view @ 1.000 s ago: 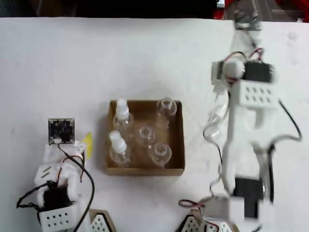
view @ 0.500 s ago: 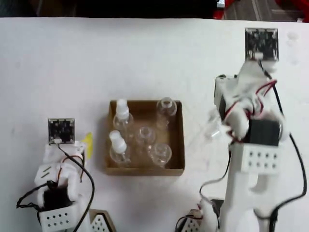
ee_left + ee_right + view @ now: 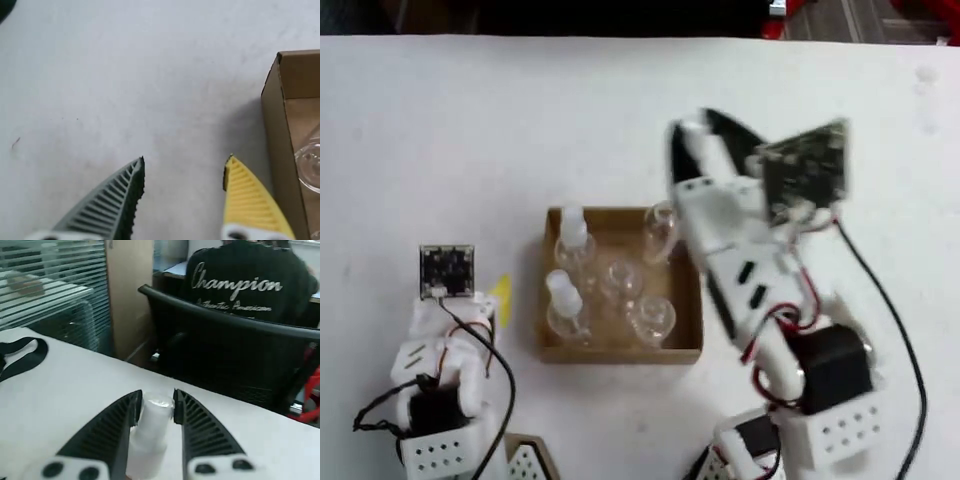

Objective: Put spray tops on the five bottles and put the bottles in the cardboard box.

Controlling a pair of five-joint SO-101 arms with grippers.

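The cardboard box point(image 3: 692, 340) sits mid-table. It holds two clear bottles with white spray tops point(image 3: 572, 232) point(image 3: 562, 297) and three open bottles point(image 3: 663, 224) point(image 3: 620, 278) point(image 3: 652, 318). My right gripper point(image 3: 692, 126) hangs above the table just past the box's far right corner. In the right wrist view the right gripper point(image 3: 154, 402) is shut on a white spray top point(image 3: 150, 432). My left arm point(image 3: 445, 345) rests left of the box, and the left gripper point(image 3: 184, 160) stands open over bare table, with the box's corner point(image 3: 278, 95) beside its yellow finger point(image 3: 242, 192).
A black strap point(image 3: 22, 356) lies on the table near its far edge. A black chair point(image 3: 225, 355) stands just beyond that edge. White table point(image 3: 470, 130) stretches behind and left of the box.
The right arm has drawn back from the far right of the table and swung left to the box's far right corner. The left arm has not moved.
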